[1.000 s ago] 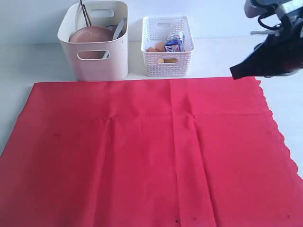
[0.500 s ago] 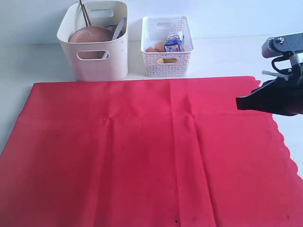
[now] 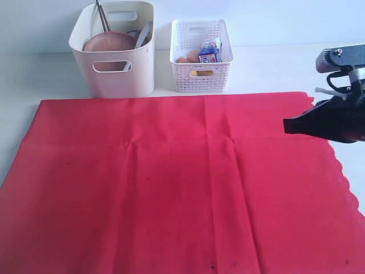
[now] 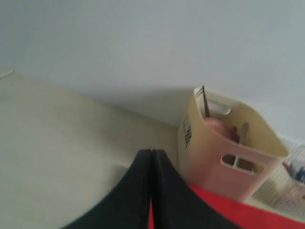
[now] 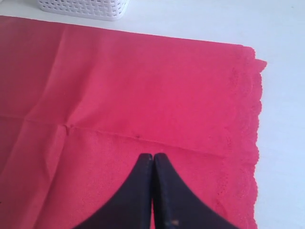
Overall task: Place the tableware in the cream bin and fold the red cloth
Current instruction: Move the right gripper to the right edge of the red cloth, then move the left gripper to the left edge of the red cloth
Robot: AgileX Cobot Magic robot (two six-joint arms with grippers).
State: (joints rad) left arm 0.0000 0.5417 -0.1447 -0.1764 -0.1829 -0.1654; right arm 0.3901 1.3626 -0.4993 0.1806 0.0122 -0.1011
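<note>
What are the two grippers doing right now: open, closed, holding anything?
Left gripper: closed, holding nothing.
Right gripper: closed, holding nothing, over the red cloth.

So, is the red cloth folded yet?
No, the red cloth lies spread open and flat on the table, with its scalloped edge still out along one side.

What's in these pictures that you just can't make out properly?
- Exterior view: the cream bin hides, behind its wall, whatever lies under the brown plate.
- Exterior view: the red cloth runs off the picture's bottom edge, so its near edge is unseen.
- Exterior view: the left gripper is out of frame; only the left wrist view shows it.
</note>
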